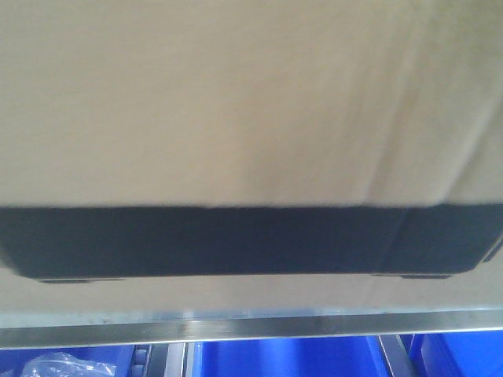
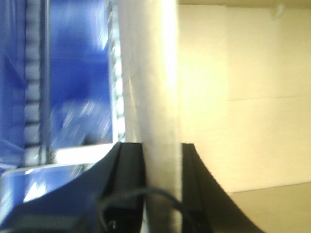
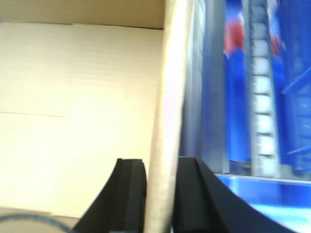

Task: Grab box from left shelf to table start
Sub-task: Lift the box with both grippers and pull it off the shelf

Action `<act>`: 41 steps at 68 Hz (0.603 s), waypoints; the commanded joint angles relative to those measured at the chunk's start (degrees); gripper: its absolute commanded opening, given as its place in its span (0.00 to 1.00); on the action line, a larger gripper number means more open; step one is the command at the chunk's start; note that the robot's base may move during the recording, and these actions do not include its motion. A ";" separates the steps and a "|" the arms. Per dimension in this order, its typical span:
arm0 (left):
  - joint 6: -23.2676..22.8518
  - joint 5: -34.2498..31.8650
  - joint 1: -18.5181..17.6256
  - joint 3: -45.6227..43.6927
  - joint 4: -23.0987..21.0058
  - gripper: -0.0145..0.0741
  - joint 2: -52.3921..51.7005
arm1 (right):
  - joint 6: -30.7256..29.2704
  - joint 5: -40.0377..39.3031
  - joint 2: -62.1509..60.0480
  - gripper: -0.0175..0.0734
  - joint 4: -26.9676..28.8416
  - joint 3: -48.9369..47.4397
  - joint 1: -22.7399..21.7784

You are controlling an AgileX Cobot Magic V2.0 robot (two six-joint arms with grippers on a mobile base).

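Note:
The box (image 1: 236,102), brown cardboard with a black printed band, fills nearly all of the front view, above the left shelf's steel front rail (image 1: 251,326). My left gripper (image 2: 163,150) is shut on the box's left wall (image 2: 150,87), one finger inside the box and one outside. My right gripper (image 3: 160,165) is shut on the box's right wall (image 3: 170,87) the same way. The box's pale inside shows in both wrist views. Neither gripper shows in the front view.
Blue bins (image 1: 275,357) sit under the rail, one at the left holding a clear plastic bag (image 1: 59,365). White roller tracks (image 3: 262,97) and blue bins run beside the box on the right, and roller tracks (image 2: 116,87) on the left.

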 commanded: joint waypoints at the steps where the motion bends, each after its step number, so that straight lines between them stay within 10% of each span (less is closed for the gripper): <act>1: 0.62 -10.51 -0.51 -0.93 -0.82 0.05 -6.43 | -1.18 -8.29 -5.96 0.26 -1.21 -1.17 -0.27; 41: 0.70 -10.51 -0.51 -0.38 -1.02 0.05 -19.79 | -1.18 -8.56 -21.54 0.26 1.97 -1.17 -0.27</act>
